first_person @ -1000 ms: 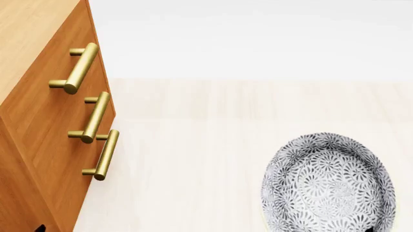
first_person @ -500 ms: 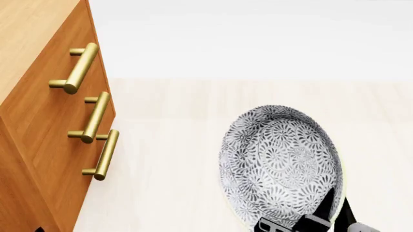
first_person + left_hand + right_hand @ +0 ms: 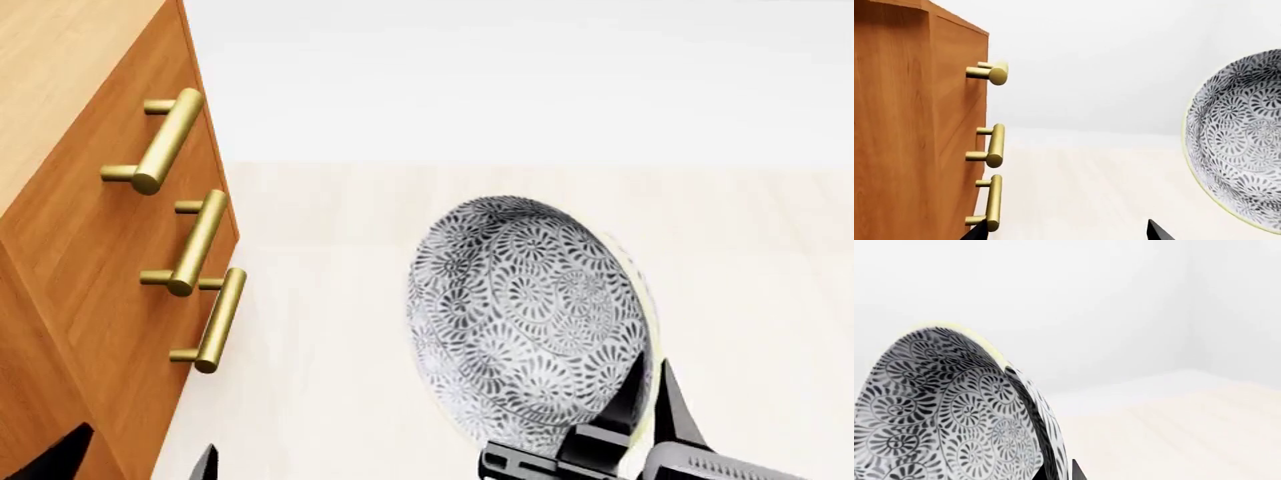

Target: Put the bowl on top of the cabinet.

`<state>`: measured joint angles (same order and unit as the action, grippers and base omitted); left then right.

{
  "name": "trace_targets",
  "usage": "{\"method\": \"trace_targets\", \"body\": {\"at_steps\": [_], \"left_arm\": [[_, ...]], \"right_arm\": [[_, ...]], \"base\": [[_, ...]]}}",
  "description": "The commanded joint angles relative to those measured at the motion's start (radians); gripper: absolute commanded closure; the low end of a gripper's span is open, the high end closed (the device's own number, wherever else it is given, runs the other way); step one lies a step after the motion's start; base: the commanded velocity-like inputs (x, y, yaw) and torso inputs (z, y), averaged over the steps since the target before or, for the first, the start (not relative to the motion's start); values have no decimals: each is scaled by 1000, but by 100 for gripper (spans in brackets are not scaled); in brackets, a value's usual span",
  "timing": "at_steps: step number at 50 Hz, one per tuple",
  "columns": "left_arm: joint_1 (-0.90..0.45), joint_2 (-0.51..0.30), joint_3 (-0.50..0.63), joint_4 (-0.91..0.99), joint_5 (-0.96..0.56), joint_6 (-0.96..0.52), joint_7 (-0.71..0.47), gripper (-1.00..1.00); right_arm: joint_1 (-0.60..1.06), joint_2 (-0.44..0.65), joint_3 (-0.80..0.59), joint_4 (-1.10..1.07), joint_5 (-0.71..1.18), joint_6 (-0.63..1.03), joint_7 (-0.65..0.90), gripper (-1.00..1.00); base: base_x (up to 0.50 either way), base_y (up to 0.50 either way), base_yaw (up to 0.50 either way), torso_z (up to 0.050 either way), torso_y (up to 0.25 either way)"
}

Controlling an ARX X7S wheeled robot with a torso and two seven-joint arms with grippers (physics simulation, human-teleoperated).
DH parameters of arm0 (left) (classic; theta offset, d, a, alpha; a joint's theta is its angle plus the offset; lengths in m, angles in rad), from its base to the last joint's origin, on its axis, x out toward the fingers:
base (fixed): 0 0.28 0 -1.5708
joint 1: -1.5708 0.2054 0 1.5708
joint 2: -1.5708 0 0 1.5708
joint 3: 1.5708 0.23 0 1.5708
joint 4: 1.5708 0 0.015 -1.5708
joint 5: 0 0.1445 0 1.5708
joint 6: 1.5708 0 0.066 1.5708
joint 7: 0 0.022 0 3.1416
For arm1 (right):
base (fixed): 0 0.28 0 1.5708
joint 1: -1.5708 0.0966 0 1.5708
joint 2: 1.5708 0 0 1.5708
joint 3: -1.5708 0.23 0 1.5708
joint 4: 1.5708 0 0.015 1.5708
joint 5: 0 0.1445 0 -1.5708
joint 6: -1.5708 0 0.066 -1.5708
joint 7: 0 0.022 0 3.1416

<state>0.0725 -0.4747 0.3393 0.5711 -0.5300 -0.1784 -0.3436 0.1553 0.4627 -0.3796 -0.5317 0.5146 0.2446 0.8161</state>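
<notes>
Floral bowl (image 3: 527, 320) is pinched by its rim in the right gripper (image 3: 641, 425), tilted above the jaws. Left gripper (image 3: 134, 455) is spread, empty. Bowl should be levelled before the cabinet (image 3: 67, 250) top is reached.

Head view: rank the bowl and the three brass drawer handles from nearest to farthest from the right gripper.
1. The bowl, gripped at its lower rim by the right gripper.
2. The lowest handle, across the floor on the cabinet front.
3. The middle handle, higher on that front.
4. The top handle, highest of the three.
</notes>
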Motion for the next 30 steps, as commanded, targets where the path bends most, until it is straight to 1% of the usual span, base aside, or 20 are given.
{"method": "trace_targets", "body": {"at_steps": [1, 3, 5, 6, 8, 9, 10, 11, 17, 28, 30], "left_arm": [[-100, -16, 24, 96, -32, -183, -85, -100], [-144, -13, 28, 102, -48, -243, -107, -100], [-166, -15, 34, 115, -74, -274, -105, -100], [-182, -21, 37, 132, -132, -306, -86, -100], [-198, -17, 47, 146, -114, -334, -118, -100], [-214, -15, 54, 157, -127, -356, -121, -100], [-224, -13, 58, 166, -137, -373, -126, -100], [-238, -11, 67, 177, -139, -392, -134, -100], [-306, -2, 94, 216, -156, -494, -186, -100], [-349, 4, 103, 265, -183, -561, -232, -100], [-358, 8, 108, 263, -181, -569, -236, -100]], "right_arm": [[6, 5, -10, -16, -46, -24, -13, 100], [10, 0, -13, -3, -47, -32, -20, 100], [13, -1, -18, 5, -58, -48, -31, 100], [19, -2, -30, 35, -87, -111, -73, 100], [38, -14, -30, 70, -82, -99, -72, 100], [45, -17, -32, 86, -76, -101, -84, 100], [50, -23, -27, 92, -79, -83, -62, 100], [57, -23, -27, 97, -52, -80, -82, 100], [85, -33, -40, 133, -74, -95, -99, 100], [178, -68, -75, 268, -99, -126, -175, 100], [201, -83, -83, 324, -86, -164, -228, 100]], "base": [[0, 0, 0, 0, 0], [0, 0, 0, 0, 0], [0, 0, 0, 0, 0], [0, 0, 0, 0, 10], [0, 0, 0, 0, 0], [0, 0, 0, 0, 0], [0, 0, 0, 0, 0], [0, 0, 0, 0, 0], [0, 0, 0, 0, 0], [0, 0, 0, 0, 0], [0, 0, 0, 0, 0]]}}
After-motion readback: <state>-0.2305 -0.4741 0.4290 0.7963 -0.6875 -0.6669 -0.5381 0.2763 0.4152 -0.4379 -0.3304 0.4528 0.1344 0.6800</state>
